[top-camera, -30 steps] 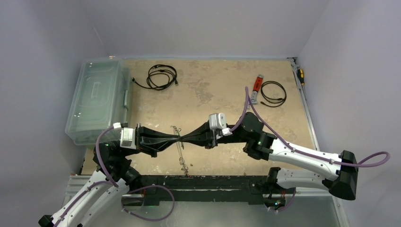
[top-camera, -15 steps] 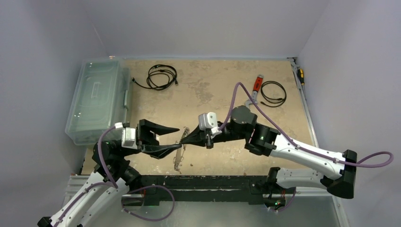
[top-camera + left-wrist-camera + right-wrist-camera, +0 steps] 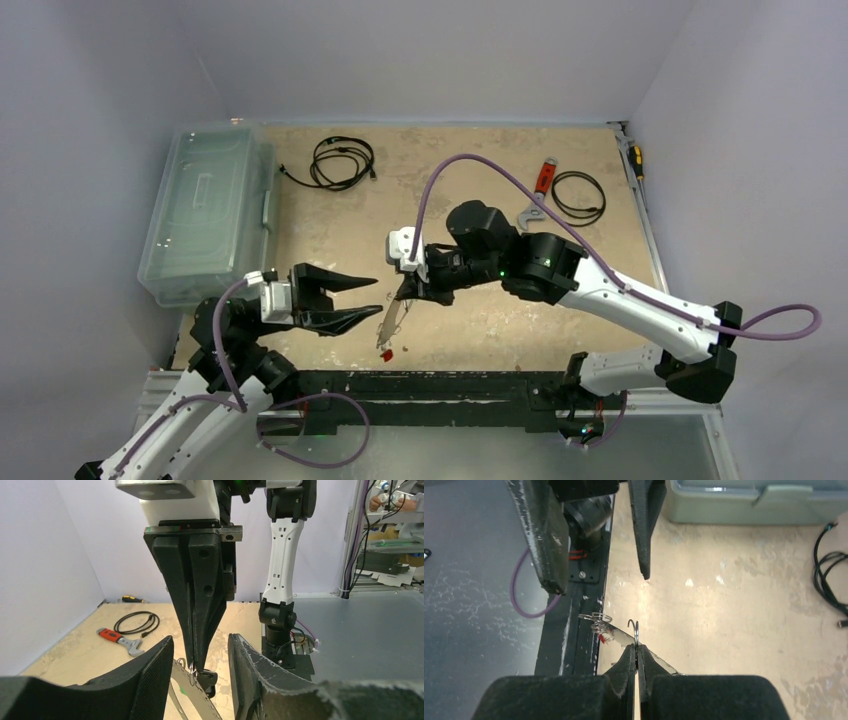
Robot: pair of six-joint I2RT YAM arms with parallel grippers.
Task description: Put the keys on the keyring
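Observation:
My right gripper (image 3: 403, 293) is shut on the keyring (image 3: 391, 322), a thin grey strip that hangs slanting down from its tips. In the right wrist view the closed tips (image 3: 636, 652) pinch a thin wire ring, and the strip's flat band (image 3: 620, 636) runs behind them. That band carries small split rings and a red tag (image 3: 601, 638). A red key (image 3: 386, 354) hangs at the strip's low end. In the left wrist view a black key head (image 3: 208, 679) hangs at the right gripper's tips. My left gripper (image 3: 376, 297) is open and empty, with the strip just beyond its fingertips (image 3: 150, 675).
A clear plastic bin (image 3: 205, 210) stands at the far left. One black coiled cable (image 3: 342, 160) lies at the back, another (image 3: 578, 195) at the back right beside a red-handled wrench (image 3: 540, 185). A screwdriver (image 3: 634, 158) lies by the right wall. The black base rail (image 3: 430, 385) runs along the near edge.
My left gripper has opened and let go of the keyring. My right gripper has turned, carrying the keyring, which now hangs from it.

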